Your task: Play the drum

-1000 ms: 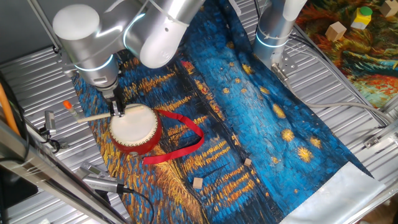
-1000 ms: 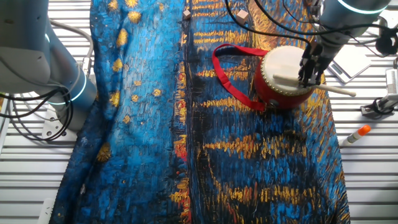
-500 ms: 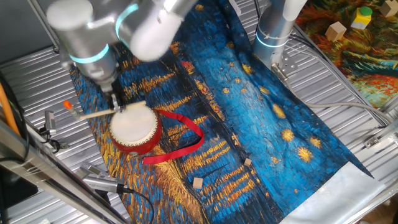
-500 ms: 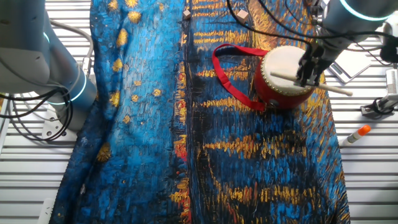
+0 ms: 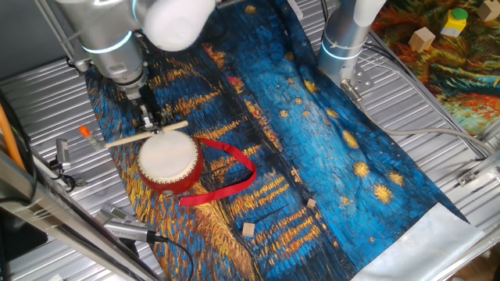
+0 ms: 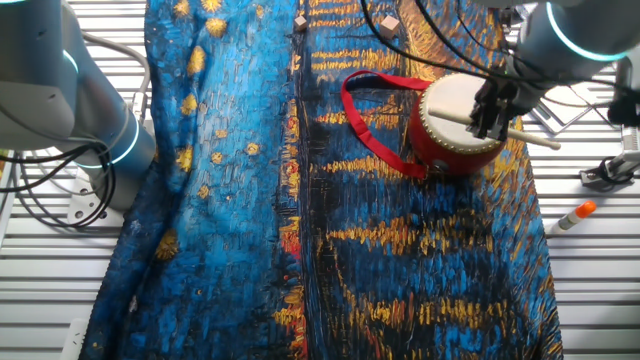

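Note:
The drum (image 5: 169, 161) (image 6: 453, 126) stands upright on the blue painted cloth, cream skin up, red side showing. Its red ribbon strap (image 5: 232, 173) (image 6: 366, 122) loops out across the cloth. My gripper (image 5: 148, 122) (image 6: 490, 125) hangs just above the drum's rim and is shut on a thin pale wooden stick (image 5: 146, 133) (image 6: 500, 128). The stick lies roughly level, lifted a little over the skin, with one end over the drum and the other reaching out past the rim.
A second robot base (image 5: 344, 39) (image 6: 95, 130) stands at the cloth's far edge. Small wooden blocks (image 5: 248, 229) (image 6: 388, 23) lie on the cloth. An orange-capped marker (image 5: 86, 133) (image 6: 571, 215) rests on the metal table beside the drum.
The gripper has risen and shifted away from the drum's centre, lifting the stick off the skin. The drum and ribbon have stayed put.

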Robot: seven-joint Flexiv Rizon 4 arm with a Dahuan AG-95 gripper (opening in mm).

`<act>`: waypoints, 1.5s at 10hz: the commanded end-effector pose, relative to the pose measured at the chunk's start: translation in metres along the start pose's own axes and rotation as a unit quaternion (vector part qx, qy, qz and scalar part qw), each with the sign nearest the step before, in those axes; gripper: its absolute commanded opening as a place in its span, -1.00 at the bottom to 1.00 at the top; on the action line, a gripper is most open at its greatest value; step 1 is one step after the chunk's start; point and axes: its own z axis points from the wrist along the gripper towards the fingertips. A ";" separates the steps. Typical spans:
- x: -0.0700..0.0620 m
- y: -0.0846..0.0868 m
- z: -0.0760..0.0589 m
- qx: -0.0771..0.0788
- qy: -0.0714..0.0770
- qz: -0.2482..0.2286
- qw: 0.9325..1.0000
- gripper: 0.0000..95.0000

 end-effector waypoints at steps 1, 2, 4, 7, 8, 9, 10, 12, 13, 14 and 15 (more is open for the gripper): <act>0.001 0.001 -0.001 0.062 -0.008 -0.004 0.998 -1.00; 0.001 0.001 -0.001 0.116 -0.017 -0.015 0.993 -1.00; 0.001 0.001 -0.001 0.209 -0.033 -0.038 0.977 -1.00; 0.001 0.000 -0.001 0.287 -0.039 -0.061 0.955 -1.00; 0.001 -0.001 0.000 0.273 -0.037 -0.051 0.960 -1.00; 0.001 -0.001 0.000 0.249 -0.035 -0.042 0.967 -1.00; 0.002 -0.002 0.001 0.206 -0.033 -0.030 0.978 -1.00; 0.002 -0.003 0.001 0.214 -0.039 -0.035 0.975 -1.00; 0.002 -0.003 0.001 0.207 -0.038 -0.032 0.977 -1.00; 0.001 -0.003 0.001 0.198 -0.032 -0.031 0.979 -1.00; -0.001 -0.004 0.002 0.163 -0.023 -0.025 0.986 -1.00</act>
